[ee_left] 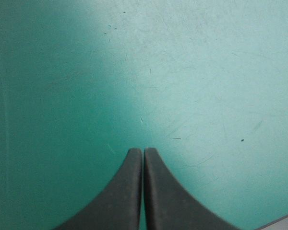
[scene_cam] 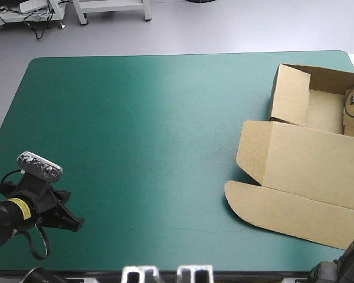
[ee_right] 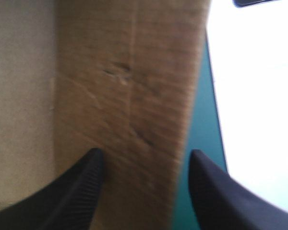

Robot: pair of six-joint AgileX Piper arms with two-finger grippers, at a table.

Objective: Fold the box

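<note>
The box (scene_cam: 310, 162) sits at the table's right side, matte brown board: an open tray with raised walls toward the far edge, its lid lying flat with a round-cornered flap nearest. The right gripper (ee_right: 146, 158) is astride a wall of the tray, black fingers spread with a grainy strip of board between them. The left gripper (ee_left: 143, 152) is pressed into one point over the faintly scratched teal-green cover (scene_cam: 135, 135), near the near-left corner.

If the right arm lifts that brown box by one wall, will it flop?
Probably light: the box is thin board. Its lid lies flat past creases, so it would likely hinge and sag when lifted. The wall between the right gripper's open fingers may bend if pushed.
</note>
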